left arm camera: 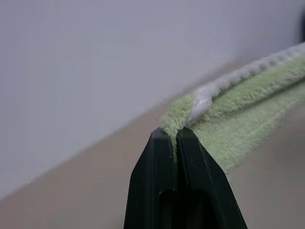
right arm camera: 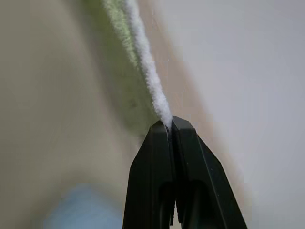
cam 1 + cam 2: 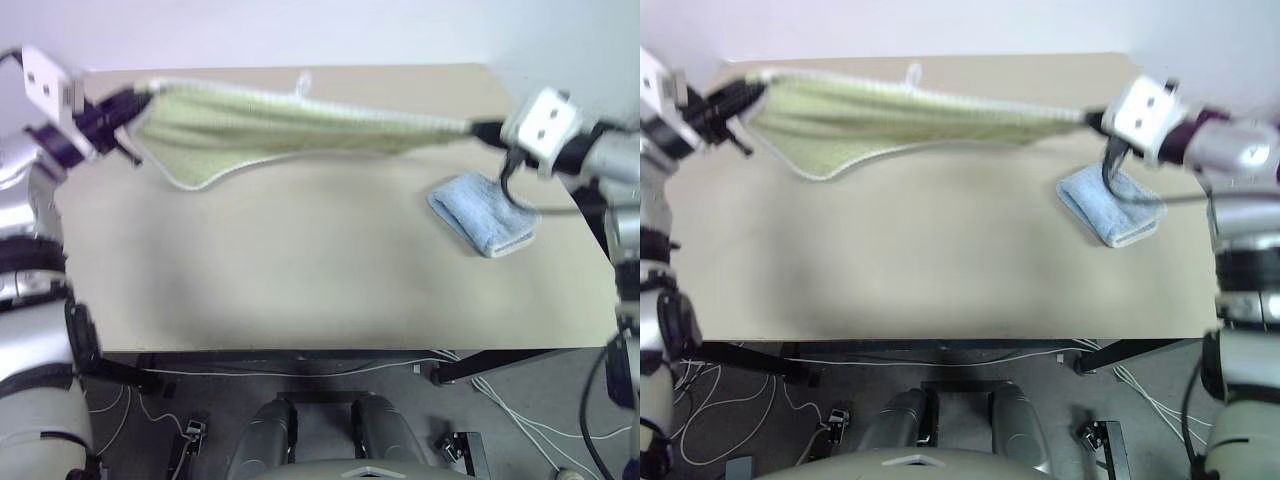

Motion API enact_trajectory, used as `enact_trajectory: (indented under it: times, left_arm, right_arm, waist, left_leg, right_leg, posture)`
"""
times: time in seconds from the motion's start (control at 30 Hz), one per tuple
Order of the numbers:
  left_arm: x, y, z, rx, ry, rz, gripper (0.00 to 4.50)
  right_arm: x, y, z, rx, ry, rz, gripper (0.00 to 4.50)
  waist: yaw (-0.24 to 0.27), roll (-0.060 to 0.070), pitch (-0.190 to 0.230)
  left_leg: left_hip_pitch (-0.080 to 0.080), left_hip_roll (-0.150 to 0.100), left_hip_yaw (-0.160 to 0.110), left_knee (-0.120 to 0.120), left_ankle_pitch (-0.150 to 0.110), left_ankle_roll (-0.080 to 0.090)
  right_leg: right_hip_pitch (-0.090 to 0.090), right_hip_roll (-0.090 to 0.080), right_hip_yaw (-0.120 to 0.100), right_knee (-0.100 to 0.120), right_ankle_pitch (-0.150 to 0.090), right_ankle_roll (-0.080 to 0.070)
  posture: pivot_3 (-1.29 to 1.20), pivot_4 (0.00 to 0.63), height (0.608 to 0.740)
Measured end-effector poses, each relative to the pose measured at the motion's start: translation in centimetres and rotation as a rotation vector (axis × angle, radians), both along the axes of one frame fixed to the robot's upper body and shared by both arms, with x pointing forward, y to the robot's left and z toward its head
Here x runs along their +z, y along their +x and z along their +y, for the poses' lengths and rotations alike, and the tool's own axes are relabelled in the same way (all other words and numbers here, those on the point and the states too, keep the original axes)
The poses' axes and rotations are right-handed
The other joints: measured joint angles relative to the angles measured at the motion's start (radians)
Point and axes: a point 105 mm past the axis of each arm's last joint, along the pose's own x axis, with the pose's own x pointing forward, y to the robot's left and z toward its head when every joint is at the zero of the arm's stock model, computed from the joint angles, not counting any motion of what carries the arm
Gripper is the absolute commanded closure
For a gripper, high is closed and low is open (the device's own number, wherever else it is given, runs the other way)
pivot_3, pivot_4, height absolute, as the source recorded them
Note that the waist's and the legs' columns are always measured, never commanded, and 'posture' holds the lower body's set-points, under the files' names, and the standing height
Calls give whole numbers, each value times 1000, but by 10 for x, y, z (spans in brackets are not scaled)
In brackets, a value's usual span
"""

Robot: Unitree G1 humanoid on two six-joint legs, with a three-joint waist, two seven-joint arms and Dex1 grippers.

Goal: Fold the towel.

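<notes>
The light green towel (image 3: 270, 125) with white trim hangs stretched in the air above the far part of the table, sagging at its left end. A small white loop (image 3: 303, 84) sticks up from its top edge. My left gripper (image 3: 128, 103) is shut on the towel's left corner, and in the left wrist view its fingers (image 1: 159, 157) pinch green cloth and trim (image 1: 202, 102). My right gripper (image 3: 478, 128) is shut on the right corner, with the white trim (image 2: 150, 76) running out from between its closed fingers (image 2: 183, 143).
A folded light blue cloth (image 3: 483, 213) lies on the beige table (image 3: 300, 270) at the right, just below my right hand. A pale wall stands behind the table. Cables run over the floor under the front edge.
</notes>
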Motion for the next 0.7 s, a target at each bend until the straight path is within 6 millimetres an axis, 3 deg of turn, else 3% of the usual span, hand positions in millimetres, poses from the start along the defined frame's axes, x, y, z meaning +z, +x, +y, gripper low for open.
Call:
enact_trajectory:
  times: [0.07,0.13,0.27,0.37,0.43,0.57,0.7]
  left_arm:
    - [-40,-14,3,-41,23,140,4500]
    - [-68,-33,6,-78,52,256,4500]
    - [-93,-59,10,-106,87,385,4500]
    - [-100,-67,12,-103,112,418,4500]
    - [-98,-62,14,-69,118,403,4500]
    - [-75,-31,15,51,147,262,4500]
    - [-78,1,15,188,199,218,4500]
  right_arm:
    - [-33,-16,2,21,0,126,4476]
    - [-54,-33,4,44,-13,210,4476]
    - [-80,-58,9,84,-10,349,4476]
    - [-79,-66,13,113,-15,382,4476]
    - [-70,-58,14,102,-10,343,4476]
    - [-41,-18,20,22,-13,173,4476]
    - [-41,19,30,-34,-24,122,4476]
  waist:
    - [3,0,0]
    - [5,0,0]
    - [12,0,0]
    - [20,0,0]
    - [24,0,0]
    - [31,-1,0]
    - [31,-1,0]
  left_leg:
    - [0,0,0,1,-1,2]
    - [0,0,-1,2,-1,3]
    - [3,0,-1,3,-1,3]
    - [7,0,-1,2,-1,3]
    - [8,0,0,2,-1,3]
    - [9,0,0,2,-1,3]
    - [7,-1,0,1,-1,2]
  right_leg:
    - [0,0,0,3,0,0]
    - [0,0,0,4,0,0]
    - [3,-1,0,4,0,0]
    - [7,-1,0,4,0,0]
    - [7,-1,0,4,0,0]
    - [8,0,0,4,0,-1]
    - [5,0,-1,3,0,-1]
  posture:
    - [0,150,740]
    - [0,150,740]
    - [0,150,740]
    - [0,150,740]
    - [0,150,740]
    - [0,150,740]
    - [0,150,740]
